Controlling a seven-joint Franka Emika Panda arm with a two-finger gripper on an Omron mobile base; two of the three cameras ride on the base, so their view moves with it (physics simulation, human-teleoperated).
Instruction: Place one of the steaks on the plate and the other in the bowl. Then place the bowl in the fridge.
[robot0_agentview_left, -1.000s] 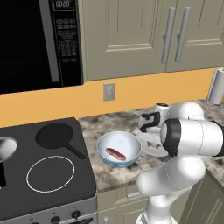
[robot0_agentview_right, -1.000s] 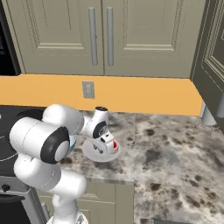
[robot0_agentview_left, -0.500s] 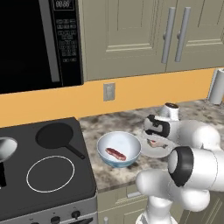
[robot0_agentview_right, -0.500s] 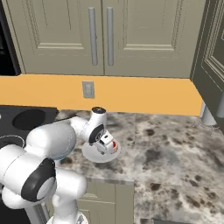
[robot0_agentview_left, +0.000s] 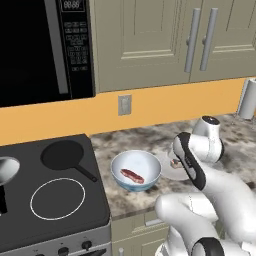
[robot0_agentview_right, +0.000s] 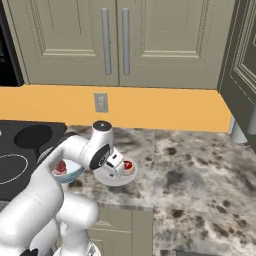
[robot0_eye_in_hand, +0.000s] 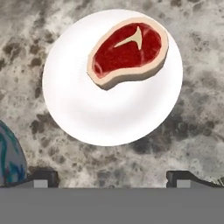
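Jaws (robot0_eye_in_hand: 112, 177) are spread wide with nothing between them, hanging right over the plate (robot0_eye_in_hand: 78, 113). One steak (robot0_eye_in_hand: 127, 51) lies flat on that plate, up toward its far edge in the hand view, well clear of both tips, so it's sitting free. The plate rests on the marbled counter (robot0_eye_in_hand: 192, 131). Just beside it, on the stove side, is the bowl (robot0_agentview_left: 121, 170) with the other steak (robot0_agentview_left: 132, 175) lying in its bottom. Plate and bowl look like they're nearly touching, though I can't really tell from these angles. Past the bowl, a black pan (robot0_agentview_left: 63, 154) sits on the stove (robot0_agentview_left: 30, 225).
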